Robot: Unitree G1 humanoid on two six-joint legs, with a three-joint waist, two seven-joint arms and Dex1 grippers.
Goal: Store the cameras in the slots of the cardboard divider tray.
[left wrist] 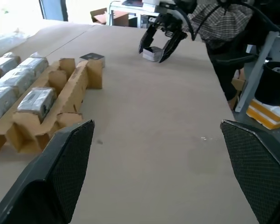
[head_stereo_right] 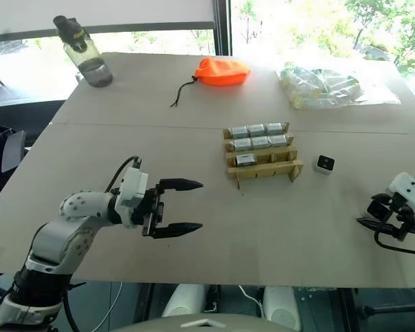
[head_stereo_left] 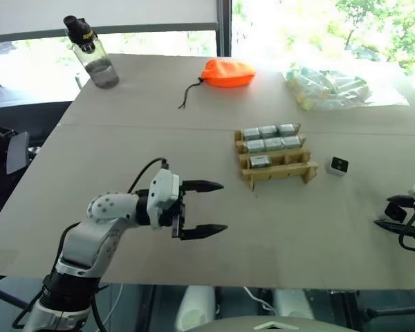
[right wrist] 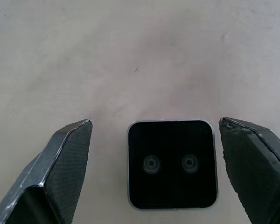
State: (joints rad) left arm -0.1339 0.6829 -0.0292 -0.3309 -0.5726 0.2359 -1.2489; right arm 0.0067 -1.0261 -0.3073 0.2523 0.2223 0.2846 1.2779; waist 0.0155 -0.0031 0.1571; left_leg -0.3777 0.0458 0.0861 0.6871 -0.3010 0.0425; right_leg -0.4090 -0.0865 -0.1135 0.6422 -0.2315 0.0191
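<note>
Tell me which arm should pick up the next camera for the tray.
The right. Its gripper has open jaws straddling a loose camera on the table. The left gripper hangs open, away from any camera.

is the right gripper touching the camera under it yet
Apart. The right wrist view shows the right gripper open, with bare table on both sides of the camera between its fingers.

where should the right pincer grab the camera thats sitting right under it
Take the camera by its two opposite silver side walls, coming straight down from above. It lies flat on the table with its dark square lens face up, so only the sides offer parallel surfaces. The right pincer is open and straddles it, likely needing only to lower and close.
</note>
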